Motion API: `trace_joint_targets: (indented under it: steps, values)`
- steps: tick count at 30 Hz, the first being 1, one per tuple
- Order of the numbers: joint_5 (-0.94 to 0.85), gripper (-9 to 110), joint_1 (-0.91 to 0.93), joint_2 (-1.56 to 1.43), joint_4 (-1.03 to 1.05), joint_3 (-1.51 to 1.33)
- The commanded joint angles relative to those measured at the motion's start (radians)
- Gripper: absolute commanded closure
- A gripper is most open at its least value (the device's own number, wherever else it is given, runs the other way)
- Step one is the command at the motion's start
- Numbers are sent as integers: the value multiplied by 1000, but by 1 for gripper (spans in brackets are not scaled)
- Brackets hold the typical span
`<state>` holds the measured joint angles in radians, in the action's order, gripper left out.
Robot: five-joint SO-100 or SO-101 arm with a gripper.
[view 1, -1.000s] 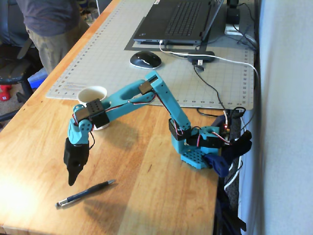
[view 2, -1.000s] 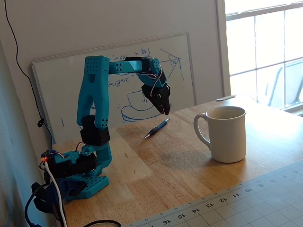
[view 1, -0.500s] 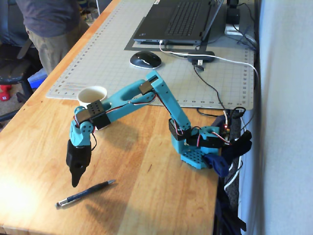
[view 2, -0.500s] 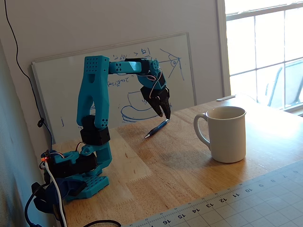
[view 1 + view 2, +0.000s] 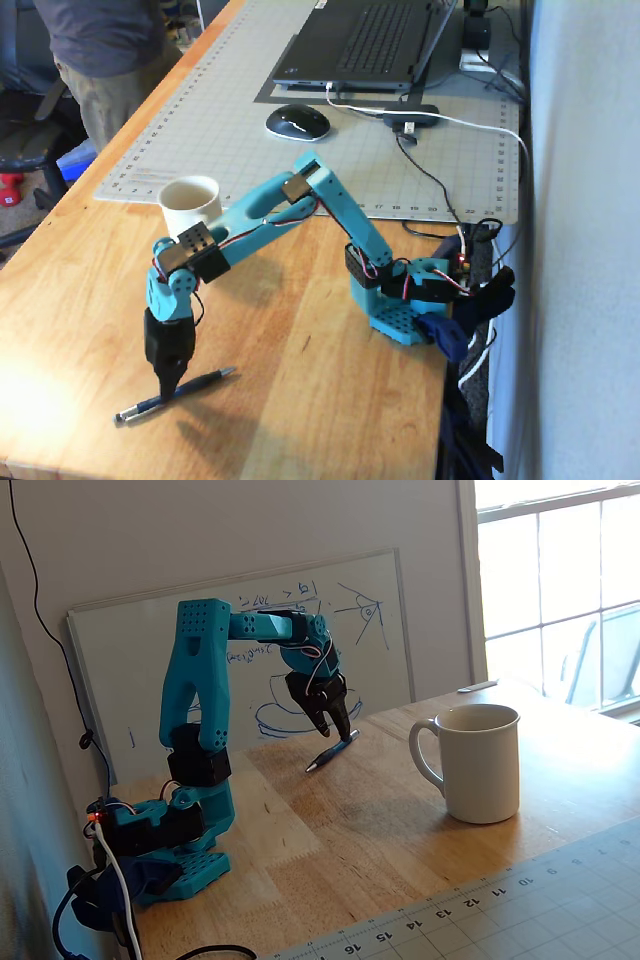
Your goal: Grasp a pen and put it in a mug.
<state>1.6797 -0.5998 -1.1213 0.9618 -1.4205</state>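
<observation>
From my seat, the pen (image 5: pixel 172 392) lies flat on the table (image 5: pixel 320 400) at lower left, ungrasped. My gripper (image 5: pixel 168 388) points down onto its middle; the jaws are partly open. The mug (image 5: pixel 480 761), right of centre, stands empty; lifting and dropping remain.

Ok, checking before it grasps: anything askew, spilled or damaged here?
Nothing stands out. The mug stands upright on the wooden table, the pen lies flat and whole, and the gripper is right at it.
</observation>
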Motion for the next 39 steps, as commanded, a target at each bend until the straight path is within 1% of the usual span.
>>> trace_joint_targets:
  steps: [1,18,26,39]
  values:
    - [-6,86,-5,-21,-15,25]
    - [-6,86,2,-5,-15,11]
    - [-6,94,2,29,-15,11]
    - [-8,95,2,34,-15,11]
